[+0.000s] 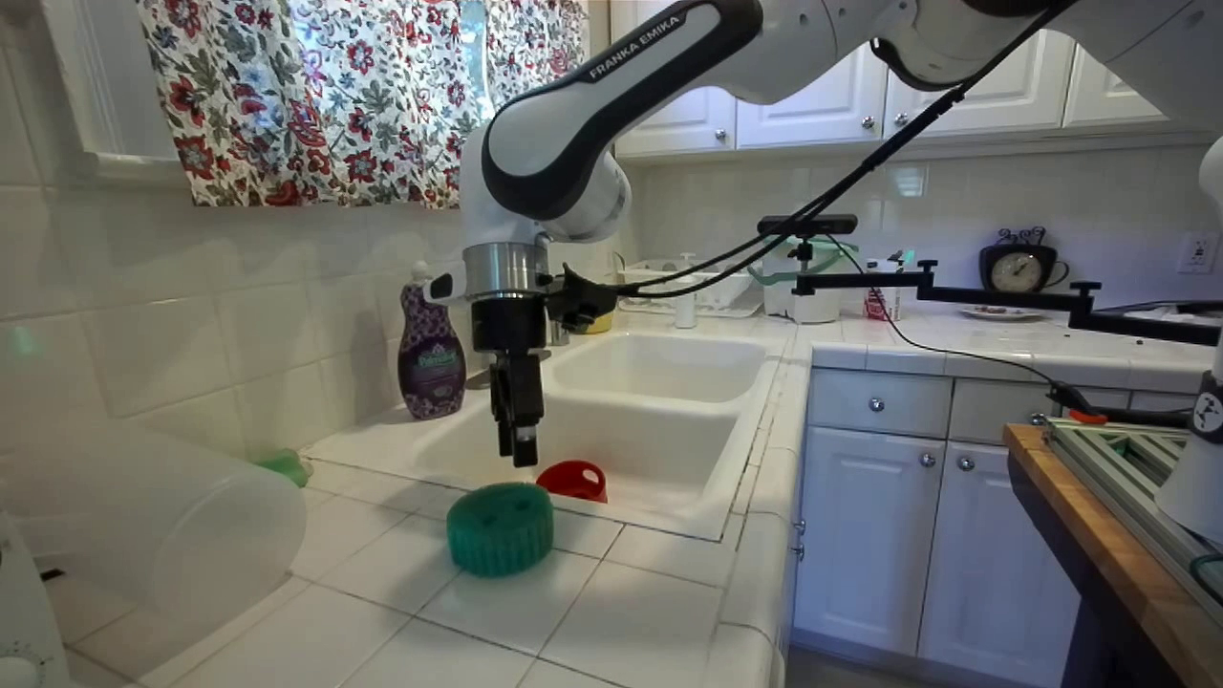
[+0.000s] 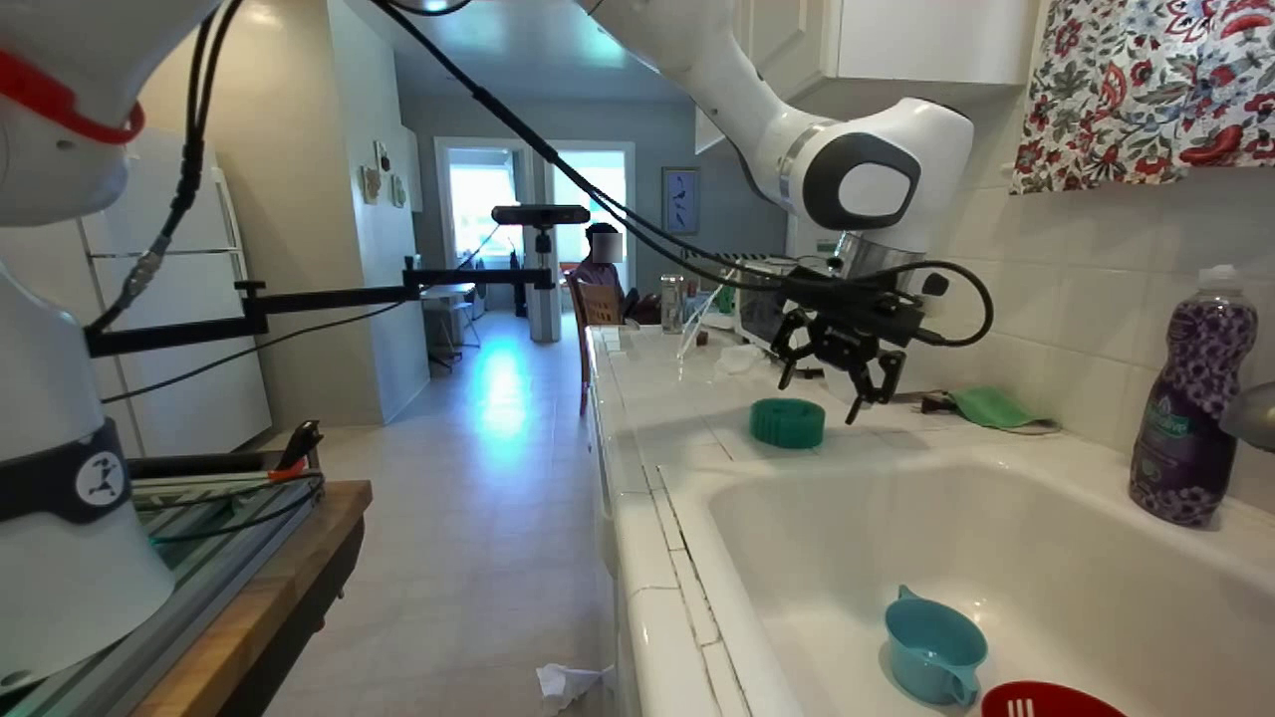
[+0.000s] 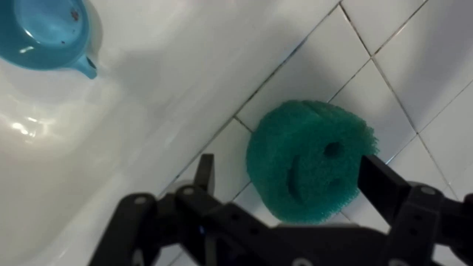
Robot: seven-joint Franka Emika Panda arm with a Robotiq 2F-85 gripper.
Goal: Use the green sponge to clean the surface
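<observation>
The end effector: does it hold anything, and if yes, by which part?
Nothing is held: the end effector is open, and the green sponge rests on the countertop.

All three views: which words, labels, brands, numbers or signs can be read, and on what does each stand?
"FRANKA EMIKA": on the arm, in an exterior view.
Round logo, no readable words: on the base, in both exterior views.
Soap bottle: lettering too blurred to read.
Clock: any numerals too small.
Red pack: any print too small.
White appliance: marks too small.
Wrist view: none.
</observation>
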